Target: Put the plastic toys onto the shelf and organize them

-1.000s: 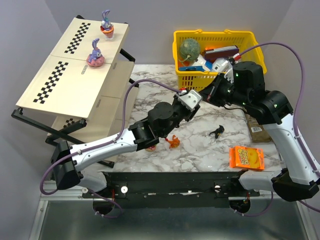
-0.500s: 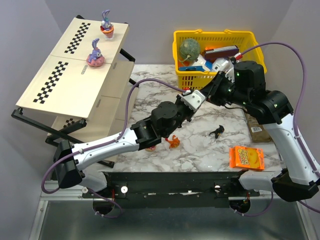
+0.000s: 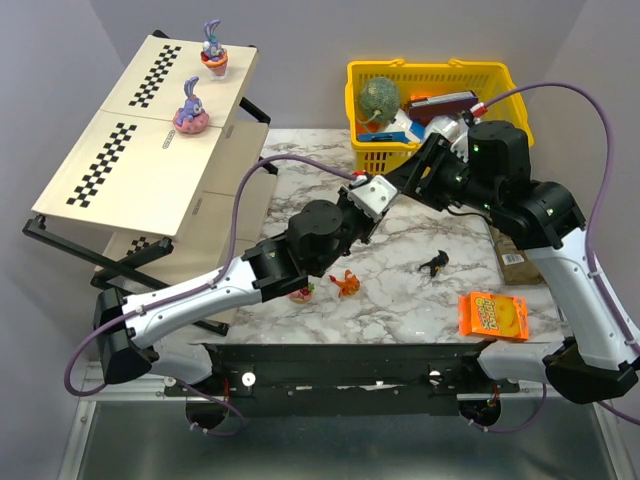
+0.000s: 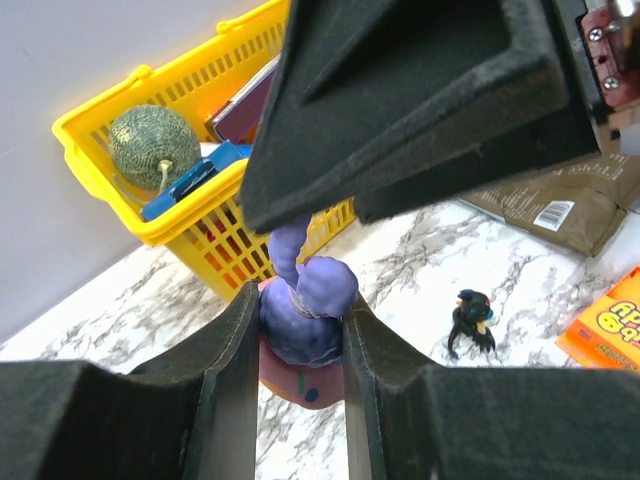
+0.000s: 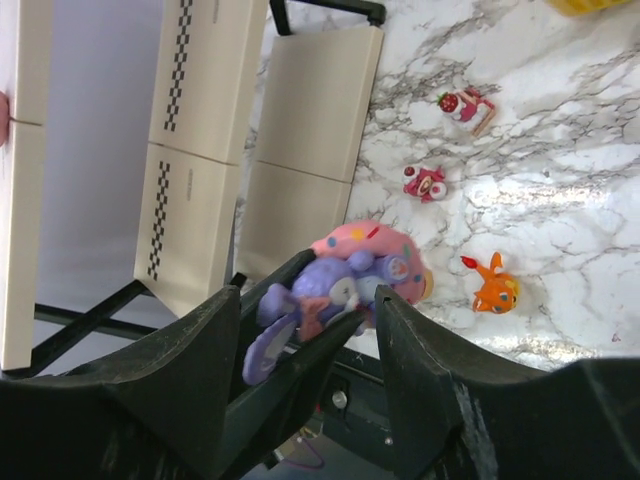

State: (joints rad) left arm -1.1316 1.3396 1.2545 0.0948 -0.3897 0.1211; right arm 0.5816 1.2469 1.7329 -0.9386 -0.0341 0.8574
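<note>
A purple rabbit on a pink doughnut (image 4: 305,318) is clamped between the pads of my left gripper (image 4: 300,305), above the marble table. My right gripper (image 5: 310,300) stands open around that same toy (image 5: 350,280), its fingers (image 5: 440,370) apart from it. In the top view both grippers meet in front of the basket, the left (image 3: 376,190) and the right (image 3: 405,178). Two more rabbit toys (image 3: 190,105) (image 3: 213,45) stand on the top tier of the slanted shelf (image 3: 130,170). On the table lie an orange toy (image 3: 346,283), a black toy (image 3: 434,265) and a red-pink toy (image 3: 300,293).
A yellow basket (image 3: 430,72) with a green ball and boxes stands at the back. An orange snack packet (image 3: 493,315) and a brown packet (image 3: 515,262) lie at the right. The right wrist view shows two small pink-red toys (image 5: 463,103) (image 5: 424,183) beside the shelf's lower panels (image 5: 310,120).
My right gripper has opened off the rabbit toy, while my left gripper has closed onto it. The left arm has edged slightly left.
</note>
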